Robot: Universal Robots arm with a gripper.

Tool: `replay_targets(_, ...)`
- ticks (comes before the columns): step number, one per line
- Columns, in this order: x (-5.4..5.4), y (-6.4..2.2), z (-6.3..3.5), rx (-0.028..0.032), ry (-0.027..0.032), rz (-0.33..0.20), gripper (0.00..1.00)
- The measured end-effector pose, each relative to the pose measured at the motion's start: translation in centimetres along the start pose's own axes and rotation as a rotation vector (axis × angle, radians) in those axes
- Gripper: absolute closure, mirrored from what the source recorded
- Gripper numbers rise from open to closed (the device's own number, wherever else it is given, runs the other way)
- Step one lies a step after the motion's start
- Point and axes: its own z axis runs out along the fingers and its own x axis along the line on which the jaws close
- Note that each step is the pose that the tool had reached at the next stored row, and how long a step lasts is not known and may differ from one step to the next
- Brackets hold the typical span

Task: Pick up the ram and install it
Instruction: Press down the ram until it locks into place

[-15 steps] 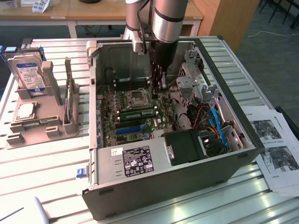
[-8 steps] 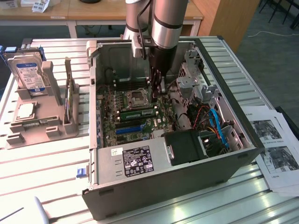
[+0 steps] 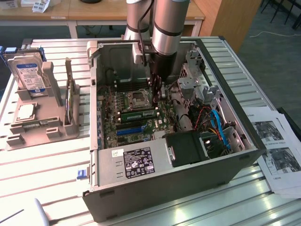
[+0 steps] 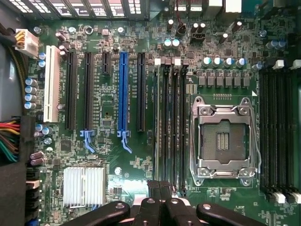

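- Exterior view: an open computer case (image 3: pixel 155 188) lies on its side on a slatted metal table (image 3: pixel 47 165), nearer the table's edge on the exterior view's right.
- The arm (image 3: pixel 167 23) reaches down into the case from above, and the claw (image 3: pixel 157 92) hangs low over the middle of the board.
- The ram (image 3: pixel 140 114) stands on edge in a slot on the board, between the processor socket (image 3: pixel 139 97) and the long blue slot (image 3: pixel 129 130). The claw is close above the end of the ram toward the exterior view's right. I cannot tell whether they touch.
- A power supply (image 3: pixel 136 162) with a dark label fills the near side of the case, and blue cables (image 3: pixel 218 125) curl in the near corner on the exterior view's right.
- Near the table's edge on the exterior view's left, a grey stand (image 3: pixel 51 127) holds a hard drive (image 3: pixel 30 75) leaning upright.
- Printed papers (image 3: pixel 277 155) lie at the table's edge on the exterior view's right.
- Wrist view: the claw (image 4: pixel 160 190) is clenched, its two dark fingers pressed together with nothing seen between them, at the end of a bank of black memory slots (image 4: pixel 170 122).
- Seen from straight above, the ram cannot be told apart from those slots.
- The processor socket (image 4: pixel 223 139) lies on one side of that bank, its metal frame closed.
- On the other side are the blue slot (image 4: pixel 123 89), black slots and a white slot (image 4: pixel 51 89).
- A ribbed silver heat sink (image 4: pixel 84 186) sits near the blue slot's latch end, and coloured wires (image 4: pixel 9 136) run along the board's edge.
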Motion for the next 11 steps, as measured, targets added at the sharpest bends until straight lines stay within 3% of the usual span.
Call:
replay_targets(6,0.0,-0.01,0.19,-0.0001,0.0003,0.0,0.9)
replay_targets(11,-0.01,-0.77,0.17,-0.0002,0.0,0.0,0.9)
